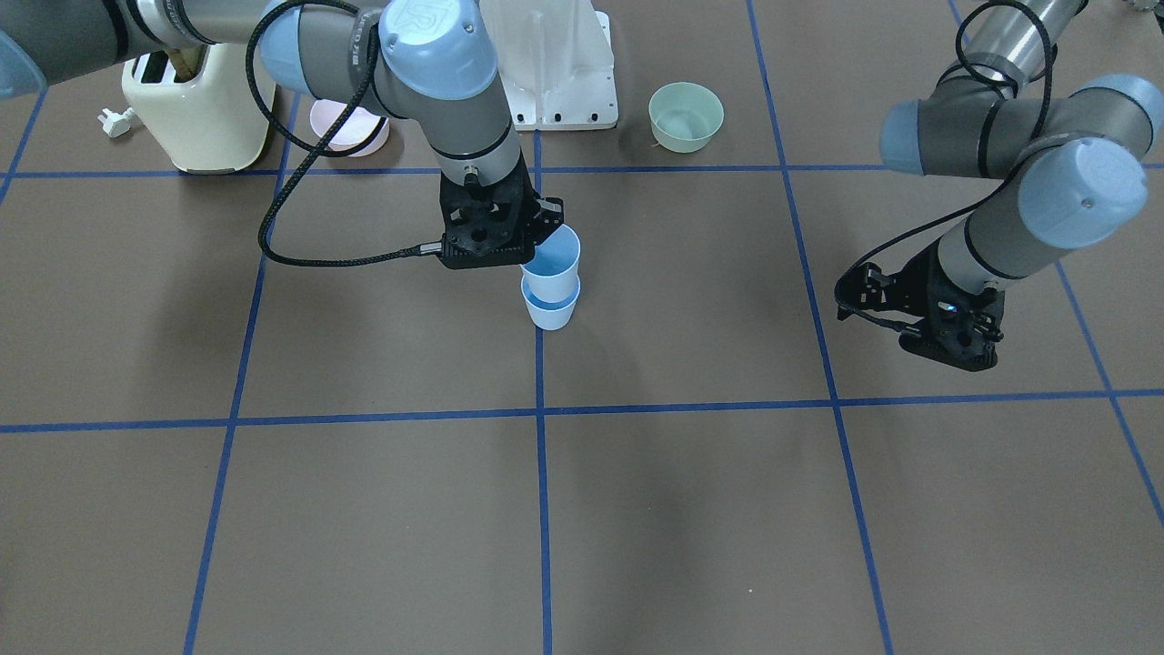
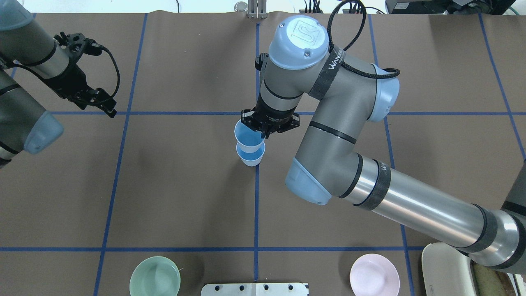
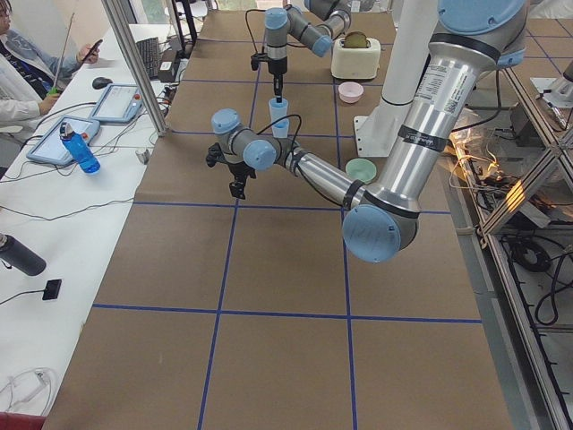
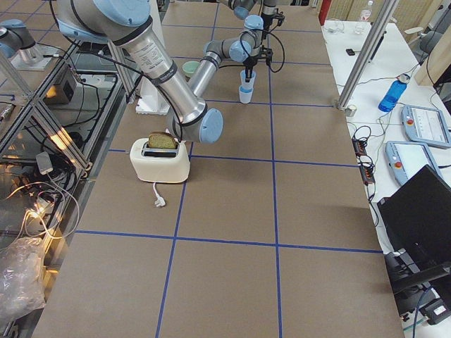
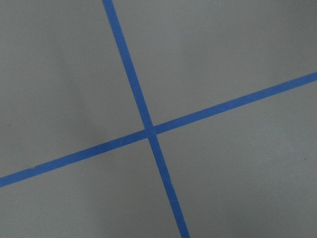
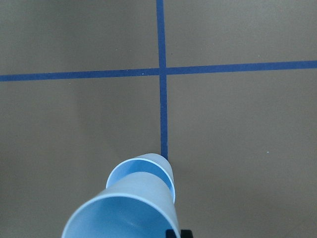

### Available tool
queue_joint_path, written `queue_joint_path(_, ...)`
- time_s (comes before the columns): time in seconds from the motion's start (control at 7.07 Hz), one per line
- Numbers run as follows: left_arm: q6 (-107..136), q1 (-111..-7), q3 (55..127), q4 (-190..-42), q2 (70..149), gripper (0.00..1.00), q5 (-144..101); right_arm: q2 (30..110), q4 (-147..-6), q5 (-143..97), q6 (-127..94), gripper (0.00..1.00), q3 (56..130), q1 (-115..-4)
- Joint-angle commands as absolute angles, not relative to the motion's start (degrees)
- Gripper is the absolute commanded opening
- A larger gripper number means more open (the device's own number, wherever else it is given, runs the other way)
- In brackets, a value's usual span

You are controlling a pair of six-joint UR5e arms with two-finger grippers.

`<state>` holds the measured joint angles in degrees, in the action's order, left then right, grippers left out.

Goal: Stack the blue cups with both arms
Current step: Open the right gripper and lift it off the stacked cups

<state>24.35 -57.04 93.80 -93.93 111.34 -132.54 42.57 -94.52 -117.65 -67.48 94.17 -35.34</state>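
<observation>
Two pale-blue cups stand at the table's middle on a blue tape line. The lower cup (image 1: 551, 312) (image 2: 251, 156) rests upright on the table. The upper cup (image 1: 554, 261) (image 2: 247, 135) leans slightly, with its base in the lower cup's mouth. My right gripper (image 1: 544, 238) (image 2: 263, 132) is shut on the upper cup's rim, and the right wrist view shows that cup (image 6: 124, 213) over the lower one (image 6: 148, 171). My left gripper (image 1: 850, 296) (image 2: 107, 103) hangs open and empty, far off to the side. Its wrist view shows only bare table and tape.
A cream toaster (image 1: 195, 114), a pink bowl (image 1: 350, 132), a white pedestal base (image 1: 559, 86) and a mint-green bowl (image 1: 686, 115) stand along the robot's side of the table. A person sits at a side desk (image 3: 22, 63).
</observation>
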Motion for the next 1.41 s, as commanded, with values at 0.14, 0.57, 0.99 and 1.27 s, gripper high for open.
queue_joint_path(0.14,24.3,-57.0,93.6,-94.0,111.4,0.97,-132.5,42.6,-93.5,-117.0,-67.7,0.0,93.1,-34.8)
queue_joint_path(0.57,24.3,-57.0,93.6,-94.0,111.4,0.97,-132.5,42.6,-93.5,-116.9,-67.5,0.13,93.1,-34.6)
queue_joint_path(0.99,24.4,-57.0,93.7,-94.0,111.4,0.97,-132.5,42.8,-93.4,-117.4,-66.7,1.0,93.5,-35.3)
queue_joint_path(1.27,24.4,-57.9,94.0,-93.7,111.5,0.97,-133.0,43.7,-93.4,-120.0,-66.1,1.0,94.7,-41.3)
